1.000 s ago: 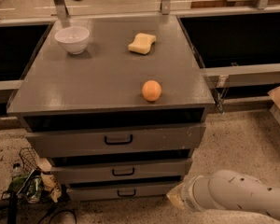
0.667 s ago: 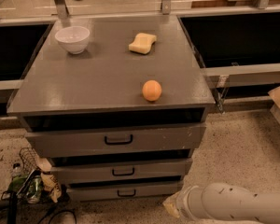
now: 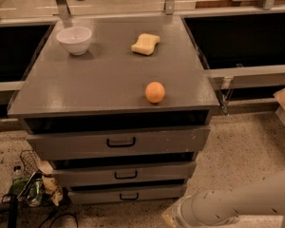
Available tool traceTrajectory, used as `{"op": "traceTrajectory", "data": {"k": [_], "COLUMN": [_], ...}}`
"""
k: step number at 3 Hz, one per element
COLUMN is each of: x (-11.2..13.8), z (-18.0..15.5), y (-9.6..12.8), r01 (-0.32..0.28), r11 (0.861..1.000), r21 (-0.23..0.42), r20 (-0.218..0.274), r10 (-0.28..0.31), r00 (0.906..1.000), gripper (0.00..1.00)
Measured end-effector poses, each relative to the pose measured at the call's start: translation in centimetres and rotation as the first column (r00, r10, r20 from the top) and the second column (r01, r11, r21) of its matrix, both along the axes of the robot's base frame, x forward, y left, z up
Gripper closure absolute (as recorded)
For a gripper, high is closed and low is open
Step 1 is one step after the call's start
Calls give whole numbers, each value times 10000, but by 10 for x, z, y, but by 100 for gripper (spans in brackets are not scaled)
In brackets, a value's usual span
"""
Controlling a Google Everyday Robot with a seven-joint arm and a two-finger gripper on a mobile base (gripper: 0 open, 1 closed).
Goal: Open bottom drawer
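The bottom drawer is the lowest and slimmest of three grey drawers in the cabinet, with a small black loop handle. Its front sits close under the mid drawer. My gripper is at the end of the white arm, low at the frame's bottom edge. It is to the right of the bottom drawer's handle, below it and apart from it, and mostly cut off by the edge.
The top drawer has a larger black handle. On the cabinet top are a white bowl, a yellow sponge and an orange. Clutter and cables lie on the floor at the left.
The white arm has dropped lower in the view, toward the floor in front of the cabinet's right side. The drawers and the things on the cabinet top have not moved.
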State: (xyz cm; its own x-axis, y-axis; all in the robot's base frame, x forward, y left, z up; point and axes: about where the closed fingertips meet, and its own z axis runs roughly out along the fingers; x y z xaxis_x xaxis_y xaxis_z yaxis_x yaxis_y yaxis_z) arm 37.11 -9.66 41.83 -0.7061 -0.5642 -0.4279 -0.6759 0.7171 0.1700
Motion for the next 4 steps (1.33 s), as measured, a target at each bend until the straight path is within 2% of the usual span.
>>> {"op": "traceTrajectory", "data": {"k": [1, 2, 3, 4], "x": [2, 4, 7, 23], "z": [1, -12, -34, -45], "y": [8, 10, 16, 27], "r01": [-229, 271, 1167, 1633], "r11": [9997, 9988, 9908, 9821], "r21": [8, 401, 681, 936], "r20": [15, -127, -359, -154], "r10": [229, -266, -1144, -1625], "r00": [9997, 9996, 9928, 9866], "gripper": [100, 100, 100, 100]}}
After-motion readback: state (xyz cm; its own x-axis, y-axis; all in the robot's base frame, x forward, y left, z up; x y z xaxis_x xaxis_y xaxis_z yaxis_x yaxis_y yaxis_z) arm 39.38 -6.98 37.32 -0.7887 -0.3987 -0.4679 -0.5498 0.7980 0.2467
